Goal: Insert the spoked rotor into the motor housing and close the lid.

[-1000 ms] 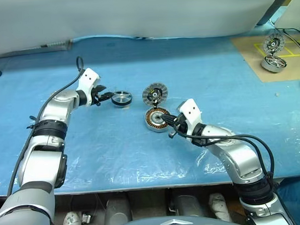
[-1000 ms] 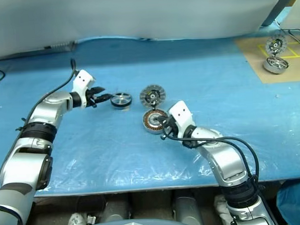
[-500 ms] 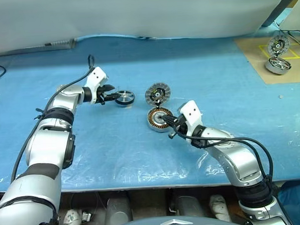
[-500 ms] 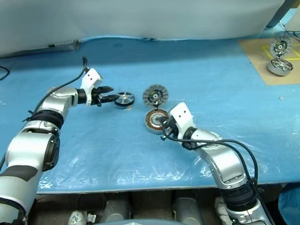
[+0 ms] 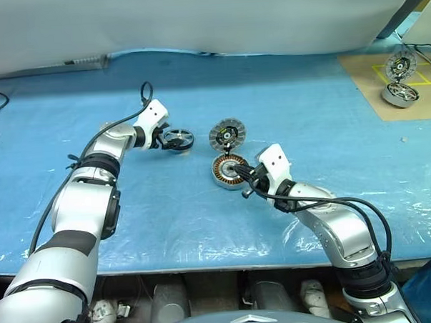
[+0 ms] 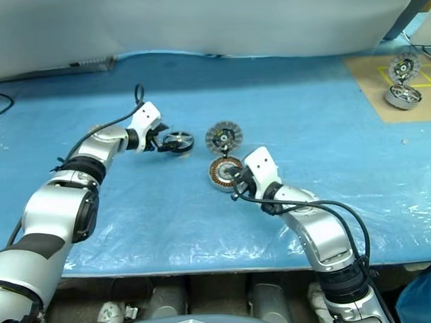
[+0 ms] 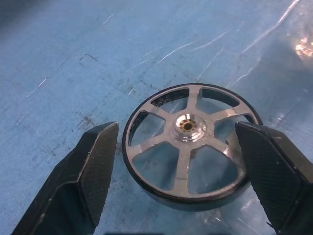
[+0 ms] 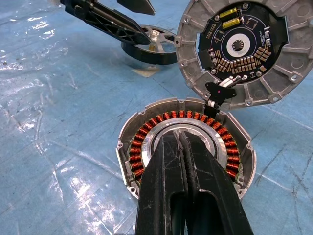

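1. Two black fingers (image 7: 93, 166) of the left gripper (image 7: 183, 169) stand wide apart, flanking the spoked rotor (image 7: 191, 149); centre them, then close evenly on its dark rim
2. Right gripper (image 8: 183, 161), pressed together, rests on the motor housing (image 8: 186, 152)
3. Rotor: flat on the blue table (image 5: 203, 212), mid-surface, left of the raised lid (image 5: 226, 135); silver spokes and hub
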